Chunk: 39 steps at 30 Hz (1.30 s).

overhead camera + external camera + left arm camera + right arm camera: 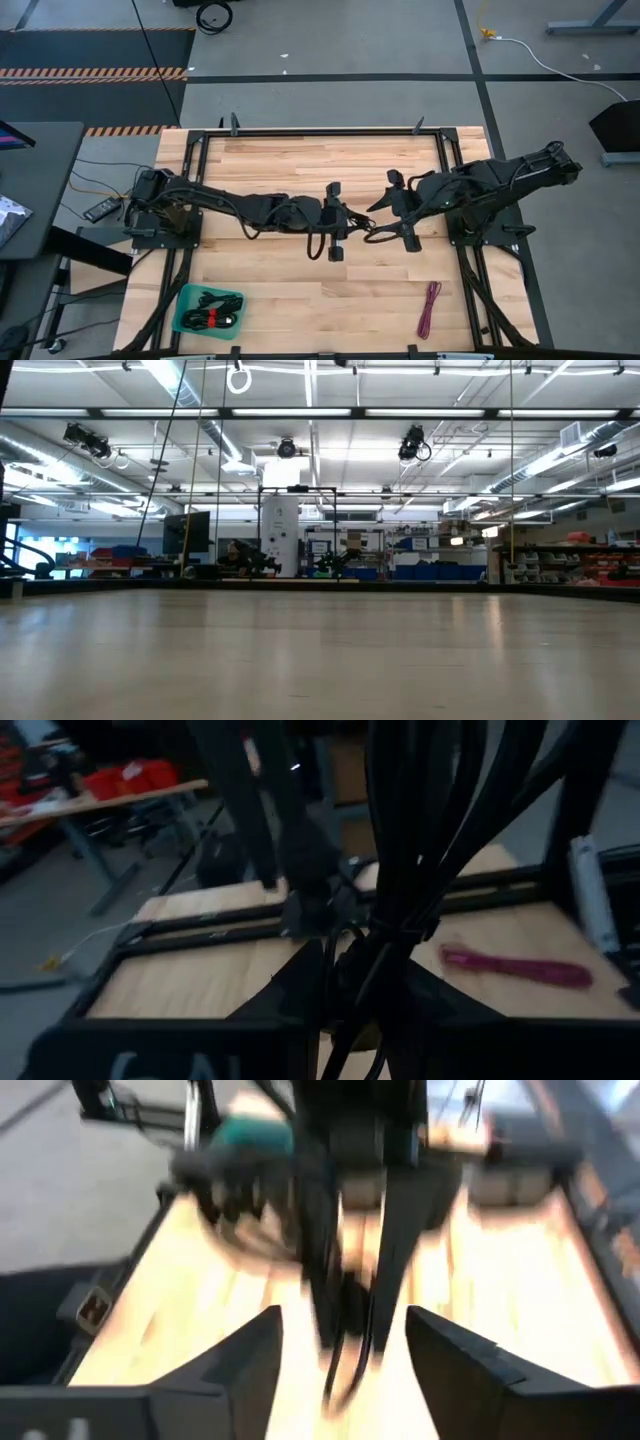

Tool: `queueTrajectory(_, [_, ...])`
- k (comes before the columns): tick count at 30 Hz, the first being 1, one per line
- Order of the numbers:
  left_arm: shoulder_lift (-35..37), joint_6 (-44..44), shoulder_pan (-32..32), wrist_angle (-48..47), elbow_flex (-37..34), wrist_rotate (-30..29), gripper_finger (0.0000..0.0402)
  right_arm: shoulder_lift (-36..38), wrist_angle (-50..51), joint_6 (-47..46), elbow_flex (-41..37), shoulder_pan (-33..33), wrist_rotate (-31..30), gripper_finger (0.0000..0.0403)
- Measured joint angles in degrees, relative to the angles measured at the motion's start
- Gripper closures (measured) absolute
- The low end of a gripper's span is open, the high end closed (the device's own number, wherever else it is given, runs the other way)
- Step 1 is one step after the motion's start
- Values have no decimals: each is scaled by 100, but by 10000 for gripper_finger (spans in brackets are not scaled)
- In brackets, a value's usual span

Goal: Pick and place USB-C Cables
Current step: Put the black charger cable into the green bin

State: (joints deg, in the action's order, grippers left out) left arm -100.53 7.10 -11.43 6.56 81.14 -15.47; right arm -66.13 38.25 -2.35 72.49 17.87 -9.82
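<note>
Meeting over the middle of the table [300, 160], both arms reach inward in the high view. The left gripper [335, 222] hangs at centre with its fingers nearly closed, one tip toward the far edge and one toward the near edge. The right gripper [398, 210] is just beside it, fingers spread, as the right wrist view shows [345, 1345]. A thin dark cable [378, 232] lies between the two grippers; whether either finger touches it, I cannot tell. The magenta cable [429, 308] lies stretched on the wood near the front right corner, well apart from both grippers. Other cables [213, 308], black with a red band, sit inside the teal tray [186, 300] at the front left.
</note>
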Motion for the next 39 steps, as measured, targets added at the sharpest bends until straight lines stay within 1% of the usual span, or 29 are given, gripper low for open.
queueTrajectory(3, [249,65,-182,-510,2,-618,330,-29,393,-299,0,0,-20,163])
queueTrajectory(5, [434,-106,-305,-1178,4,-924,330,-53,579,-509,-2,0,-39,154])
queueTrajectory(6, [528,-316,-367,-1541,4,-967,330,-68,631,-601,-1,3,-45,151])
queueTrajectory(10, [965,-1612,-706,-3285,2,-1016,330,-118,857,-797,0,48,-59,152])
queueTrajectory(15, [1346,-3454,-1373,-5613,1,-939,330,-151,881,-799,0,44,-72,161])
queueTrajectory(18, [1457,-4455,-1820,-6727,2,-713,330,-171,885,-676,0,42,-132,165])
queueTrajectory(20, [1440,-5098,-2148,-7329,-4,-412,330,-192,854,-569,0,37,-153,167])
queueTrajectory(22, [1415,-5540,-2507,-7639,-4,-21,330,-227,847,-514,0,37,-163,167])
queueTrajectory(24, [1341,-5844,-2844,-7693,-4,240,330,-236,840,-505,0,35,-164,167])
queueTrajectory(28, [1203,-6404,-3473,-7444,-2,287,330,-265,832,-499,0,37,-164,167])
queueTrajectory(30, [1041,-6705,-3763,-7420,-2,274,330,-266,837,-499,0,35,-164,167])
queueTrajectory(32, [856,-6936,-4022,-7451,-2,399,330,-264,833,-499,0,37,-164,167])
queueTrajectory(37, [358,-7598,-4498,-7813,-2,1250,330,-264,829,-547,0,37,-164,167])
queueTrajectory(39, [192,-7753,-4616,-7940,-2,1393,330,-264,823,-616,0,37,-164,167])
